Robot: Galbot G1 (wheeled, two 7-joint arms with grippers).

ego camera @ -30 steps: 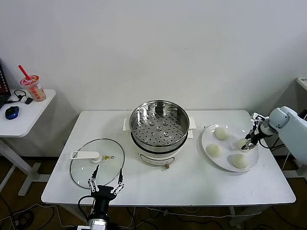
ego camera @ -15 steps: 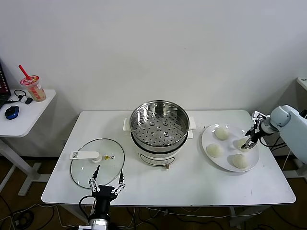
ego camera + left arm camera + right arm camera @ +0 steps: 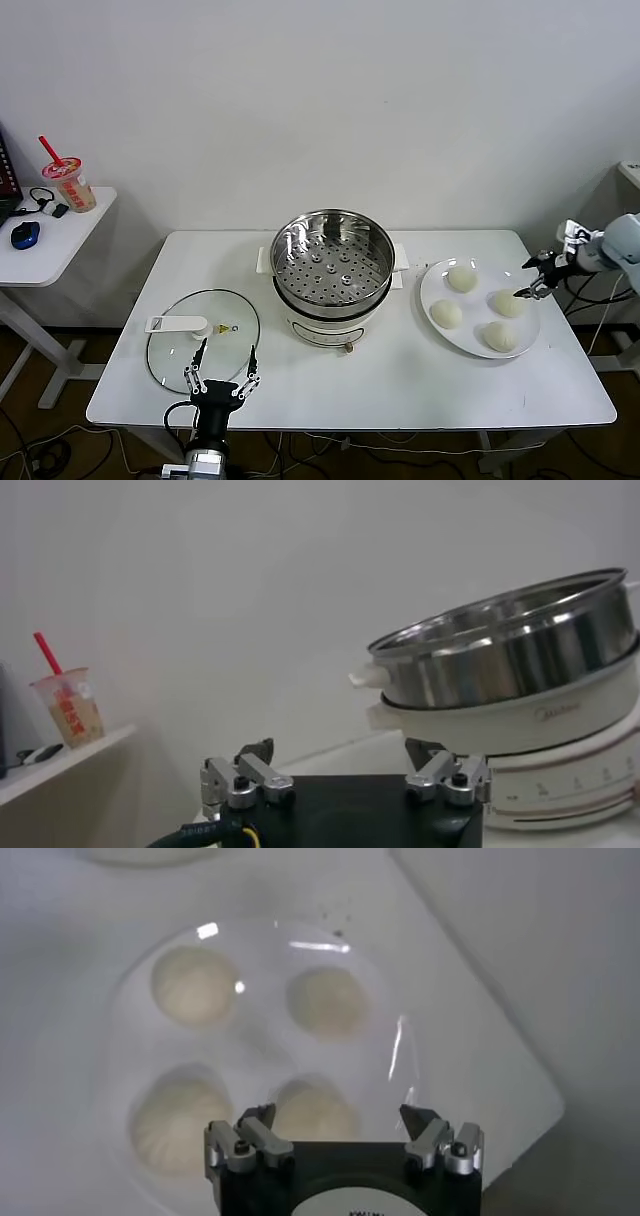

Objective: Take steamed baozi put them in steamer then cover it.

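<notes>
On the small white side table (image 3: 55,225) far to my left stands a clear plastic cup with a red straw (image 3: 68,182). On the white desk (image 3: 350,385), a round glass lid with a white handle (image 3: 203,335) lies flat near the left end. My left claw (image 3: 220,372) hangs over the near edge of the lid, fingers spread, holding nothing. At the middle sits the round shiny steel steamer (image 3: 333,273) on its white base, uncovered, its perforated tray bare. Right of it, a flat white plate (image 3: 435,285) carries all four pale cream round steamed baozi (image 3: 463,278). My right claw (image 3: 536,279) hovers at the plate's right edge, fingers spread wide and gripping nothing, just beside the nearest bun.
</notes>
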